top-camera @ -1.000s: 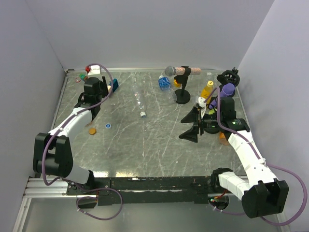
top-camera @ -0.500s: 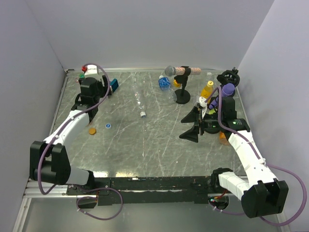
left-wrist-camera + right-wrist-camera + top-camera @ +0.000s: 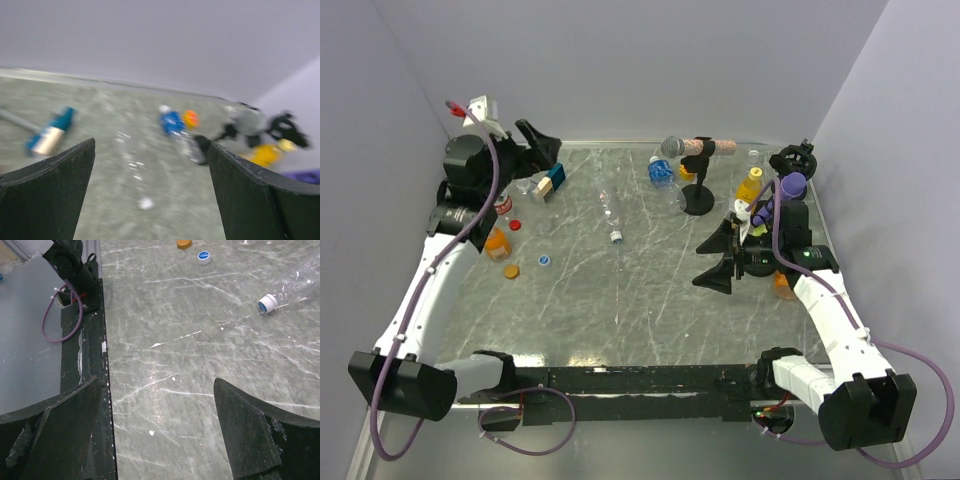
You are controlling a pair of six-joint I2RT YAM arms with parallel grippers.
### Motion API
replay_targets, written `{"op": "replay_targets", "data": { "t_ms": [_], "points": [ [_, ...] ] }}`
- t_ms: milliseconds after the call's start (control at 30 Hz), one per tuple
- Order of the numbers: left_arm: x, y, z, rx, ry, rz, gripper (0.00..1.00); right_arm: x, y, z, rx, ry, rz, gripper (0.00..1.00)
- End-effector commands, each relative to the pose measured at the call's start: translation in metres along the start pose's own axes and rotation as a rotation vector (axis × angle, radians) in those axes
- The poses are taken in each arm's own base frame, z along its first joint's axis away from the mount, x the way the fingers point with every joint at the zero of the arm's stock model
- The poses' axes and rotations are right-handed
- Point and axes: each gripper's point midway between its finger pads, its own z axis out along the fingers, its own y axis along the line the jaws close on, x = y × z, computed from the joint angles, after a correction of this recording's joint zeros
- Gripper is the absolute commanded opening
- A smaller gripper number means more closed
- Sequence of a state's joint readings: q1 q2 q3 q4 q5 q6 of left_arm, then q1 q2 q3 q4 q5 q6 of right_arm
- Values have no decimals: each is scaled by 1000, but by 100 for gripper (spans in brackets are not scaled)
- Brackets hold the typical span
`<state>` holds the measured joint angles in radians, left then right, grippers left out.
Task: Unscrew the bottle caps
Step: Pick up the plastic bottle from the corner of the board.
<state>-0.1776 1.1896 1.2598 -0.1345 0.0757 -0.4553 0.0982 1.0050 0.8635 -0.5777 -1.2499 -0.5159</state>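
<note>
We are seeing both claws released, empty: left gripper at 10 o'clock, right gripper at 3. Clear bottle lying centre, white cap on; orange cap, blue cap loose at 9.

a grey-green marbled table with white veins fills the middle, boxed in by a plain pale lilac back wall, left wall and right wall; a black rail edges its near side, with smooth grey floor below; the light is soft and even
</note>
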Motion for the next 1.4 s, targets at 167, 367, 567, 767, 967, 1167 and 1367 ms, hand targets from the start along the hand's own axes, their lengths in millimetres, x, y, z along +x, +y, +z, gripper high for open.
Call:
{"op": "replay_targets", "data": {
  "t_ms": [167, 367, 567, 767, 967, 1167, 1367],
  "points": [
    [106, -61, 17, -111, 283, -120, 97, -12, -4, -6, 8, -35, -53, 99],
    [170, -35, 60, -316, 416, -139, 97, -11, -7, -6, 7, -39, -35, 99],
    [220, -13, 106, -445, 488, -70, 97, -10, -9, -5, 3, -39, -21, 99],
    [264, 9, 137, -538, 573, -27, 99, -9, -10, -5, 9, -34, -18, 99],
    [283, 28, 147, -554, 591, -49, 98, -8, -11, -5, 9, -31, -13, 99],
    [316, 44, 153, -539, 684, -79, 90, -8, -12, -4, 9, -30, -7, 99],
    [331, 49, 162, -526, 728, -44, 77, -6, -14, -4, 13, -26, 1, 99]
  ]
}}
